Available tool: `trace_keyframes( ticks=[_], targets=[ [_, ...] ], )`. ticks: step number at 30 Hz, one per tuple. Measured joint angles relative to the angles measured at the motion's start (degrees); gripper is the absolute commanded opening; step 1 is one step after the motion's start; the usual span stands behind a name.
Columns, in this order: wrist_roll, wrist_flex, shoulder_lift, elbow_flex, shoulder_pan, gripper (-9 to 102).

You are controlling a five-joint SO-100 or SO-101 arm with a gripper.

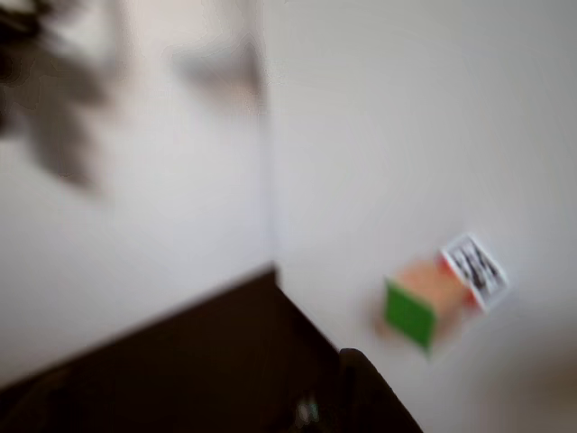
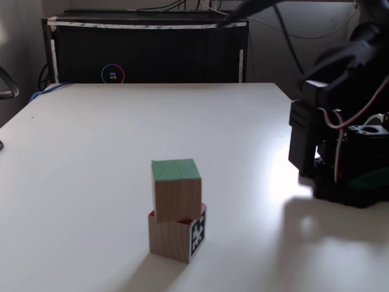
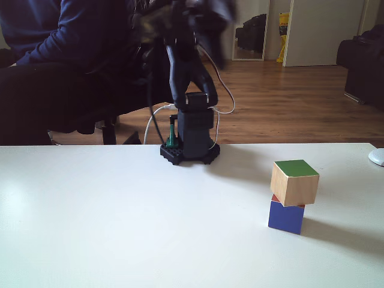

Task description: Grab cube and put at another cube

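The claw, folded back over the arm's base (image 3: 189, 150) near the tabletop's (image 3: 90, 228) far edge, is too blurred to tell its spread, while the cube (image 3: 294, 182) sits skewed atop another cube (image 3: 285, 216) well apart.

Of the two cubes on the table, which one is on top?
The wooden cube with the green upper face is on top. It rests on the marker cube, which stands on the table and shows a black-and-white pattern.
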Motion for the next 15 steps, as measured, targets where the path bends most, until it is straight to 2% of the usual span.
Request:
trace_keyframes(
  ticks=[3, 5, 7, 12, 15],
  targets=[
    [-5.6, -10.5, 16.0, 22.7, 8.3, 41],
    [-8.1, -14.1, 25.0, 36.5, 11.0, 39],
    [-9.4, -15.7, 30.7, 47.8, 13.1, 34],
    [-12.2, -16.5, 33.3, 62.4, 13.4, 0],
    [-12.2, -16.1, 33.1, 66.6, 13.4, 0]
  ],
)
